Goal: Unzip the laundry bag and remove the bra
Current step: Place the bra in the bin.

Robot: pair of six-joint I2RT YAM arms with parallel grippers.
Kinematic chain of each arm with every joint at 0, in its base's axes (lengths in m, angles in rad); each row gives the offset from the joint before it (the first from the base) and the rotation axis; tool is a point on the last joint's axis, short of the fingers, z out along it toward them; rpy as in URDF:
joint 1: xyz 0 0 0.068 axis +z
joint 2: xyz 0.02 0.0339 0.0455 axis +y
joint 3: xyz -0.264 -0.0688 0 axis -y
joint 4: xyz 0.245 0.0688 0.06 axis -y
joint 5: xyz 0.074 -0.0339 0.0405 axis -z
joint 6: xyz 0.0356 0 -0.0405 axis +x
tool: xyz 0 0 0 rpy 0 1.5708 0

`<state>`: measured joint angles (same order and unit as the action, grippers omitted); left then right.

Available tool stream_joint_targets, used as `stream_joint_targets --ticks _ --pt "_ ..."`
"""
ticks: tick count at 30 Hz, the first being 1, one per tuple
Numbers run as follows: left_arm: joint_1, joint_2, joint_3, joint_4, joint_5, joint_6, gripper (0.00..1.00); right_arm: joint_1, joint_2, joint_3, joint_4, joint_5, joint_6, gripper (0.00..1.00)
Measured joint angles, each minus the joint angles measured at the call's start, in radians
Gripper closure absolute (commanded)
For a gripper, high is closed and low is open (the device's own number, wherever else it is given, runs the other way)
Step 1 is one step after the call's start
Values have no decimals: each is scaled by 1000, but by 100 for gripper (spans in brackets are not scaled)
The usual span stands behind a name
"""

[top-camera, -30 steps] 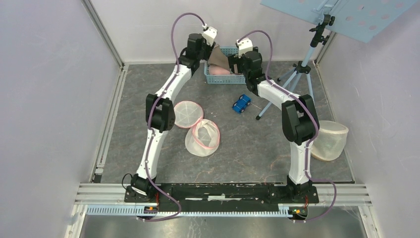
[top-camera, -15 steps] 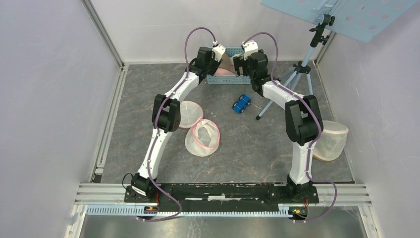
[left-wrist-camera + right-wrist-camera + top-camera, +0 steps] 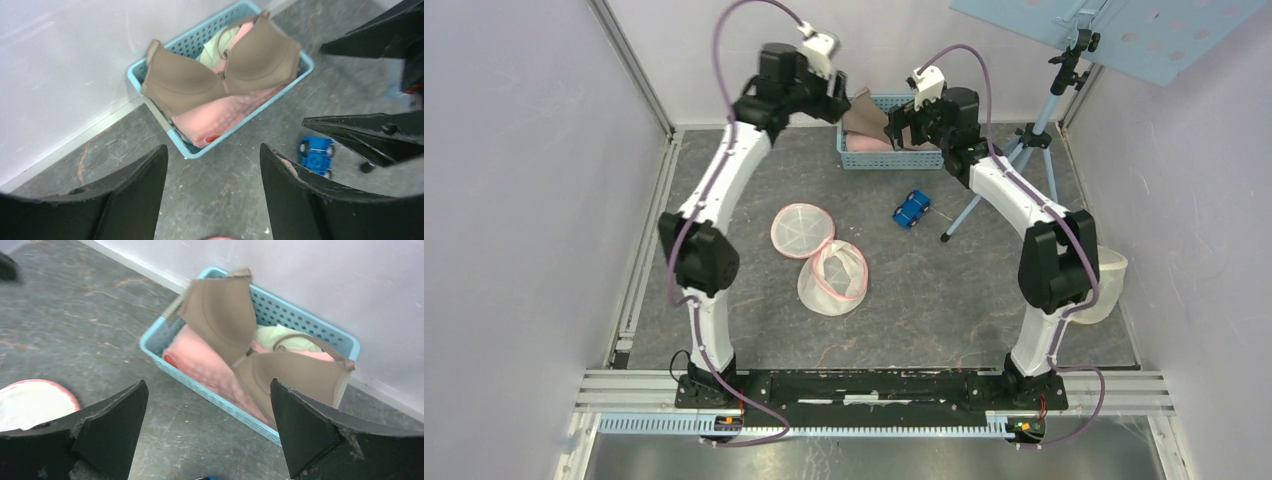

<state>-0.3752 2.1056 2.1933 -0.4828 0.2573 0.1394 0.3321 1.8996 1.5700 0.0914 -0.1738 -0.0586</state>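
The tan bra (image 3: 864, 112) lies spread across the top of the blue basket (image 3: 864, 163) at the back, on pink and green clothes. It shows in the left wrist view (image 3: 220, 75) and in the right wrist view (image 3: 240, 335). The round white mesh laundry bag (image 3: 832, 275) lies open at mid table with its flap (image 3: 802, 228) folded out. My left gripper (image 3: 834, 98) is open and empty, above and left of the basket (image 3: 150, 107). My right gripper (image 3: 896, 124) is open and empty, at the basket's right side (image 3: 310, 322).
A blue toy car (image 3: 912, 209) sits in front of the basket and shows in the left wrist view (image 3: 315, 155). A tripod (image 3: 1024, 150) stands at the back right. Another white mesh bag (image 3: 1092, 280) lies at the right wall.
The left gripper held the bra over the basket and let go. The left arm has swung up and to the left; the right gripper has drawn back a little.
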Motion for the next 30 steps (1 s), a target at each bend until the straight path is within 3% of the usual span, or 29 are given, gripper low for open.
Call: stream_joint_targets --ticks 7,12,20,30 --pt "206 -243 -187 -69 149 -127 26 1 -84 -4 -113 -150 0 2" --pt "361 -309 -455 -124 199 -143 27 4 -148 -122 -185 -266 -3 2" --pt "474 -380 -825 -150 229 -142 30 38 -197 -292 -307 -486 -57 4" --pt "501 -401 -1000 -111 280 -142 32 156 -192 -372 -406 -542 -128 13"
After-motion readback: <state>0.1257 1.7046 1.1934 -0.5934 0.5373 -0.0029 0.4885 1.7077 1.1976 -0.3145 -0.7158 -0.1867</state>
